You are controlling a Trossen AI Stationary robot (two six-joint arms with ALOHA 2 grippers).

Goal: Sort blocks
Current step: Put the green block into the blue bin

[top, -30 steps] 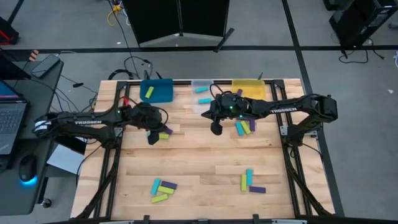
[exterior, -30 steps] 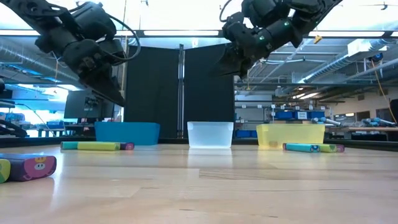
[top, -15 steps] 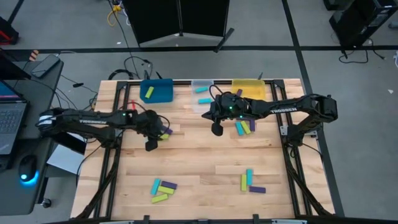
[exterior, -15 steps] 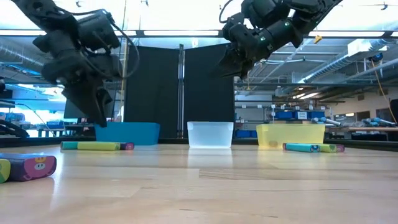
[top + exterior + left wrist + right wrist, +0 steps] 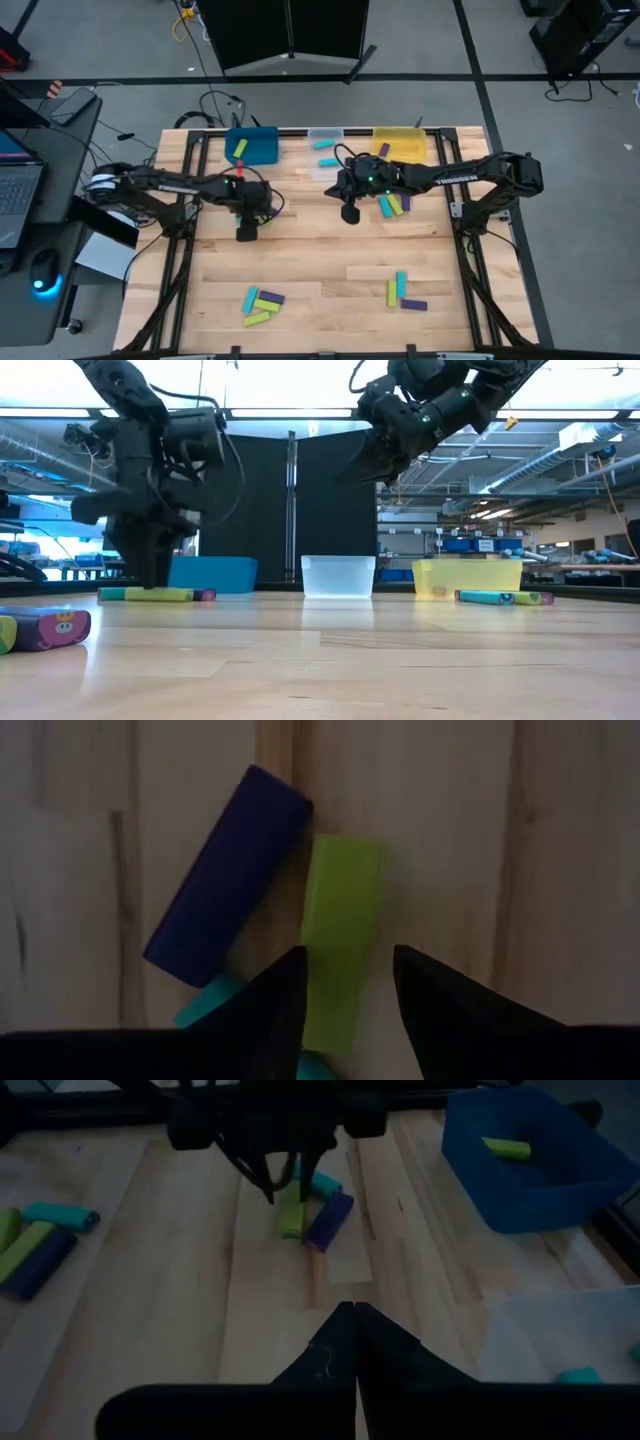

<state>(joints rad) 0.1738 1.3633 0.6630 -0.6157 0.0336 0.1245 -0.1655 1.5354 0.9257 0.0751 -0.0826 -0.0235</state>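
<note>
left claw (image 5: 347,995) | dropped to table, fingers now astride lime block (image 5: 340,935) | arm swung inward

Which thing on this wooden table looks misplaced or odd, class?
Nothing looks damaged or spilled. Loose bar-shaped blocks lie in unsorted clusters, which fits a sort half done. The left pincer straddles a lime green bar block beside a purple bar block; the right pincer is shut, empty.

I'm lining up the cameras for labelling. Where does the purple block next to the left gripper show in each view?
High view: purple block, left of centre, just right of the left gripper.
Low view: far left, on the table before the blue bin.
Left wrist view: upper left, tilted.
Right wrist view: upper middle.
Shared landmark: the lime green block lying beside it.
</note>
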